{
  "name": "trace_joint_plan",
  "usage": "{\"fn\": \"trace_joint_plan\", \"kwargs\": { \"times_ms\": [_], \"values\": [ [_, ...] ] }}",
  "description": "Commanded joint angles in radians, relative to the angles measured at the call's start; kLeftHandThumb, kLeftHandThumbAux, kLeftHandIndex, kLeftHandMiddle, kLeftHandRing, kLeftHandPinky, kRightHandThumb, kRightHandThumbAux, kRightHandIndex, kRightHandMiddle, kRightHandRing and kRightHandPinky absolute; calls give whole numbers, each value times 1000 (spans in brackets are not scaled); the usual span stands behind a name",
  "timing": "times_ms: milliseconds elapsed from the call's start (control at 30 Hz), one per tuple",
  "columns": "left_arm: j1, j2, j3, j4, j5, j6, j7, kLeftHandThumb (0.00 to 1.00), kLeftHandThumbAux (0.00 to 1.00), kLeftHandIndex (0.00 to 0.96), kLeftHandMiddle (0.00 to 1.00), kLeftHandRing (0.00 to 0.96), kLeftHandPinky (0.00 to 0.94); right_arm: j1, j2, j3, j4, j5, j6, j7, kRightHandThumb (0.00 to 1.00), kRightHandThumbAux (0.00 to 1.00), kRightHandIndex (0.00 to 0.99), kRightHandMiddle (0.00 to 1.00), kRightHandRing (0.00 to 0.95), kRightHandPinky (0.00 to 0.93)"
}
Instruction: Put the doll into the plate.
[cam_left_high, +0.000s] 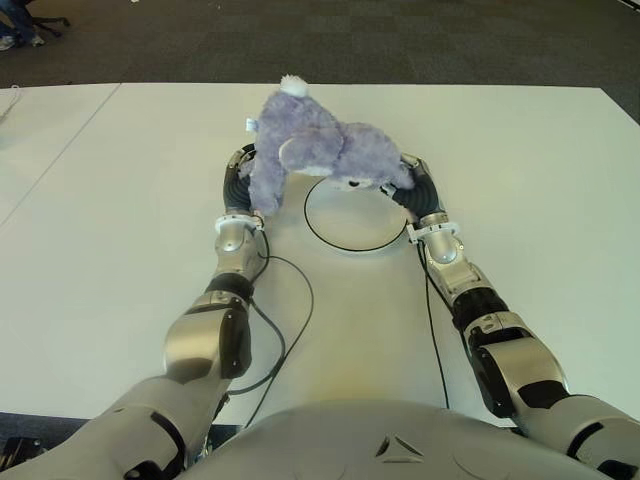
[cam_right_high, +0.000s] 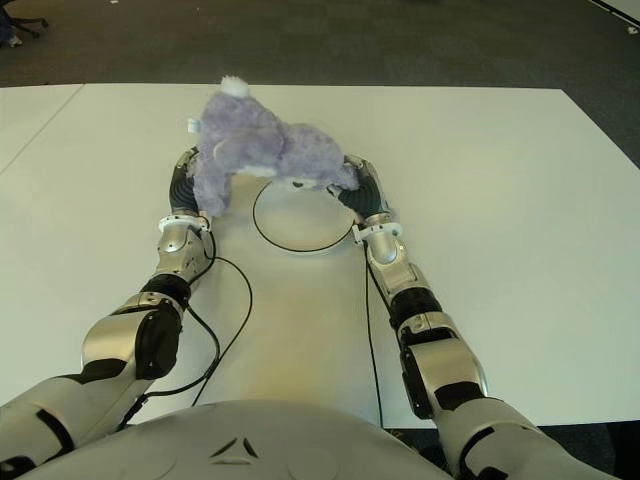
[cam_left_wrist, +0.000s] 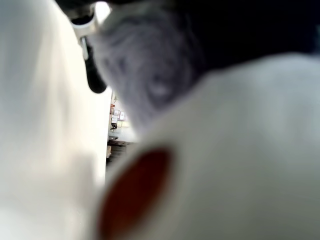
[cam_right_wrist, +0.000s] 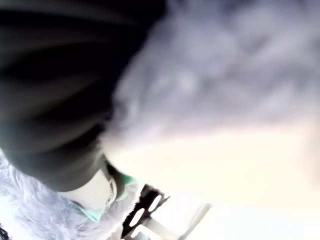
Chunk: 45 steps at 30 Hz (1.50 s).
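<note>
Doll: you are looking at a fluffy purple-grey plush doll (cam_left_high: 320, 150) with a shaggy pile, a white tuft at its far end and a small white tag on its left side. It hangs between your two hands above the far rim of the plate, one limb drooping down toward the table on the left.

Plate: you see a flat round plate (cam_left_high: 345, 235), white with a thin dark rim, almost the same tone as the table. It lies on the table between your forearms. The doll overlaps its far edge in the eye views; whether the doll touches it, you cannot tell.

Left hand: your left hand (cam_left_high: 240, 172), black with ribbed fingers, presses against the doll's left side. In the left wrist view the soft fur fills the space just beside a dark finger (cam_left_wrist: 95, 75). It grips the doll.

Right hand: your right hand (cam_left_high: 412, 185), also black and ribbed, holds the doll's right side, beside the plate's right rim. The right wrist view shows dark fingers (cam_right_wrist: 55, 100) pressed into the fur.

Table: you work over a smooth white table (cam_left_high: 540, 180), matte and flat.

Cables: thin black cables (cam_left_high: 285, 320) curve across the table beside both forearms.
</note>
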Motion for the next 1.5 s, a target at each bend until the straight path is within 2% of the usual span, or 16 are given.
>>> {"fn": "trace_joint_plan", "kwargs": {
  "times_ms": [33,333,633,933,1133,1300,1500],
  "values": [
    [210,-71,7,157,-11,126,8,0,580,237,274,284,269,59,-23,-3,148,20,88,53,99,798,827,905,905,877],
    [213,-67,2,155,-7,119,6,0,569,229,273,291,300,56,-35,-25,183,52,98,76,176,816,804,888,889,854],
    [211,-66,10,156,-16,121,-4,0,570,230,276,294,282,46,-37,-56,206,89,105,81,266,811,769,880,880,848],
    [213,-65,5,156,-9,116,1,0,574,229,277,296,302,-3,-25,-117,273,148,128,88,229,802,772,876,879,853],
    [212,-66,13,157,-18,117,-10,0,576,235,272,295,302,-42,-11,-174,294,206,154,87,270,786,743,870,865,864],
    [214,-66,9,157,-13,113,-7,0,578,222,269,285,287,-94,-29,-212,337,238,162,99,287,780,720,867,864,862],
    [214,-69,6,156,-10,118,8,0,583,220,269,286,298,-115,-36,-242,361,256,154,91,296,773,721,868,869,863]
  ]
}}
